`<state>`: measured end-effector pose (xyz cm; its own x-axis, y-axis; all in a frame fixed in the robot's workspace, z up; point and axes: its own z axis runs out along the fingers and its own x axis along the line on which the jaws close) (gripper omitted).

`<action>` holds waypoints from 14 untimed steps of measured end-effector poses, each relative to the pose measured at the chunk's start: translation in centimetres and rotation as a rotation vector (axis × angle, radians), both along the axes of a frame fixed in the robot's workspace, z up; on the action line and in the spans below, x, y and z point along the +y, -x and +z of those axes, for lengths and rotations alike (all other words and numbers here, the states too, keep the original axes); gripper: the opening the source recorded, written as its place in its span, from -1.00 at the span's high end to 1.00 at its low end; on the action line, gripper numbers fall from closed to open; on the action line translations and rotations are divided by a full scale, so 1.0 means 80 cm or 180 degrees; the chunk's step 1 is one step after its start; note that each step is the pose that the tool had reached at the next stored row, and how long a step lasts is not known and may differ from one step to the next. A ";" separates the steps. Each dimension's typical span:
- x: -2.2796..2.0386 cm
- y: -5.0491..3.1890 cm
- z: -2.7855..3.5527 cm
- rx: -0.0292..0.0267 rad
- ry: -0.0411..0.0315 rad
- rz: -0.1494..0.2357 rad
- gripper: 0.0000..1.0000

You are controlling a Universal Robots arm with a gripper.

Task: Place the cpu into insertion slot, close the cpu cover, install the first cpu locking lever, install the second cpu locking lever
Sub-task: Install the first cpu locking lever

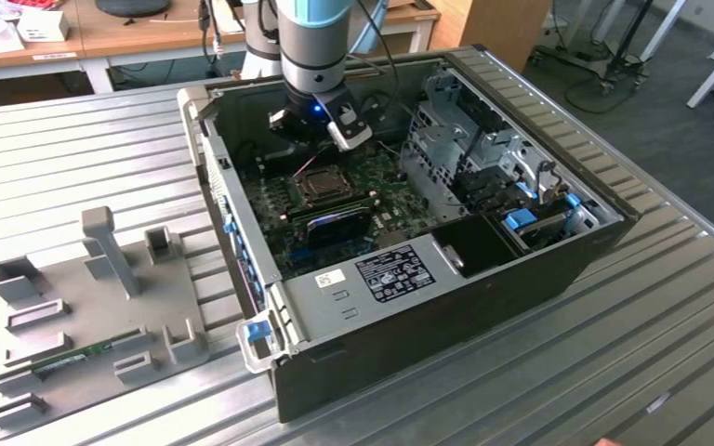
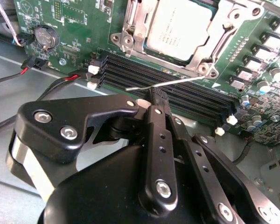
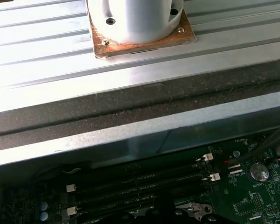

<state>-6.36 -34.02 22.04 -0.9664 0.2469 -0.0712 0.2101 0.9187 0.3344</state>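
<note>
Inside an open computer case (image 1: pixel 482 269) lying on its side on a ribbed metal table (image 1: pixel 72 149), the arm's black gripper (image 2: pixel 155 99) hangs low over the green motherboard (image 2: pixel 74 28), beside the long black memory slots (image 2: pixel 177 88) near the case's far wall. Its fingers (image 2: pixel 151 100) are drawn together, their tips empty beside the thin silvery locking lever (image 2: pixel 168 82), a bare wire rod that slants out from the socket's near corner and crosses above the memory slots (the second wrist view shows the rod ending right at the fingertips). Just beyond the slots, the cpu (image 2: pixel 177 28) lies seated in the insertion slot (image 2: pixel 136 16), its silvery-grey top facing up, with the cpu cover (image 2: pixel 219 42) lowered around it, so that the frame borders the chip on the sides that show. A round coin cell (image 2: pixel 43 37) sits on the board to one side of the socket, and red and black wires (image 2: pixel 42 65) trail off the board's edge toward the case floor. In the exterior view the socket (image 1: pixel 324 184) appears near the middle of the board, directly below the arm (image 1: pixel 313 37), with drive cages (image 1: pixel 469 149) along the case's side toward the exterior view's right. On the table near the corner at the exterior view's left stands a grey fixture (image 1: pixel 97 297) of upright blocks, with a small green memory stick (image 1: pixel 78 358) lying in it.
</note>
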 end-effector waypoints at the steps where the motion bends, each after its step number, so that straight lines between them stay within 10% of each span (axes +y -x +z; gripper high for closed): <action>1: 0.0000 0.000 0.0000 0.0000 0.0000 0.0000 0.79; 14: -0.0001 0.000 -0.0143 -0.0005 -0.0002 0.0000 0.79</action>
<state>-6.37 -34.03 20.90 -0.9663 0.2470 -0.0726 0.2096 0.9185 0.3352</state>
